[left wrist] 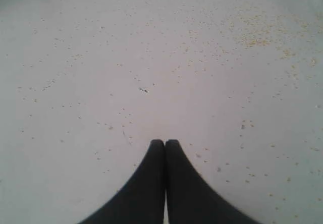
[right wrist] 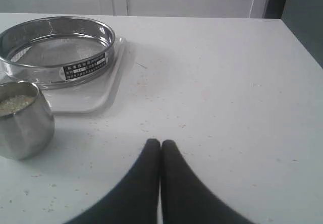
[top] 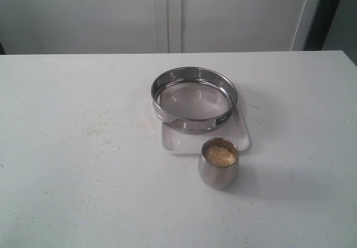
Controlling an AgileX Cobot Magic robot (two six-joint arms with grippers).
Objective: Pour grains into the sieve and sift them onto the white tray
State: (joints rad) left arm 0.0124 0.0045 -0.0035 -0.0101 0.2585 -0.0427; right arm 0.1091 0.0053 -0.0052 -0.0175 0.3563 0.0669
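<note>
The round steel sieve [top: 194,98] [right wrist: 55,50] rests on the white tray [top: 178,142] [right wrist: 96,95] in the middle of the table, its mesh bare. Just in front of the tray stands a small steel cup [top: 218,164] [right wrist: 22,120] filled with grains [top: 219,155] [right wrist: 15,103]. Neither arm shows in the exterior view. My left gripper [left wrist: 165,142] is shut and empty over bare tabletop dotted with spilled grains [left wrist: 255,30]. My right gripper [right wrist: 160,142] is also shut and empty, over the table to the right of the cup.
The white table [top: 67,175] carries a thin scatter of stray grains left of the tray [top: 103,126]. A pale wall with panel seams [top: 167,13] runs behind the table's far edge, and a dark strip [top: 326,13] stands at the back right.
</note>
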